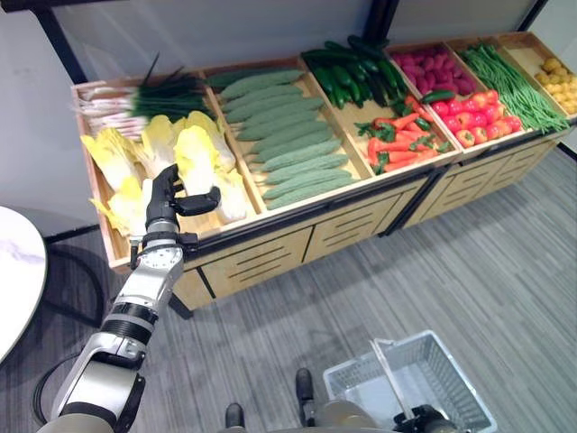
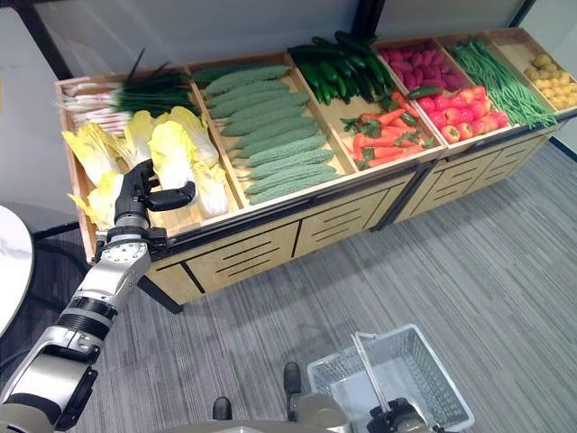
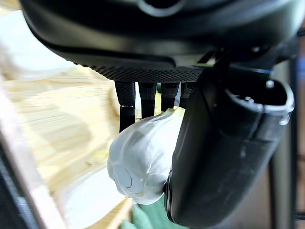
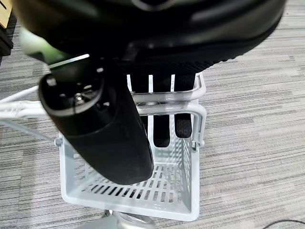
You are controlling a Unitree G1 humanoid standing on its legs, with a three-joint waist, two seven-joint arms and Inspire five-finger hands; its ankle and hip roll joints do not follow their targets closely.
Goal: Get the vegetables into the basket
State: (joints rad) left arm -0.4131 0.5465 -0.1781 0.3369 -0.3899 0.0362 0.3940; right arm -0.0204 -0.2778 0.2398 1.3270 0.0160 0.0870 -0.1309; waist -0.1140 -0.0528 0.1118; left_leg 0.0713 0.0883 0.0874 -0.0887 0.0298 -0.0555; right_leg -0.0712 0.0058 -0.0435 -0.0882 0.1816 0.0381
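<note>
My left hand reaches into the left bin of the wooden stand, among the yellow-white cabbages. In the left wrist view its fingers are straight and its thumb stands apart, with the pale base of one cabbage between them. The hand holds that cabbage. A grey plastic basket hangs low at my right over the carpet. My right hand is curled round the basket's handle, and the basket holds nothing.
The stand's other bins hold scallions, pale green gourds, dark cucumbers, carrots, tomatoes and green beans. A round white table is at the left. Grey carpet lies in front.
</note>
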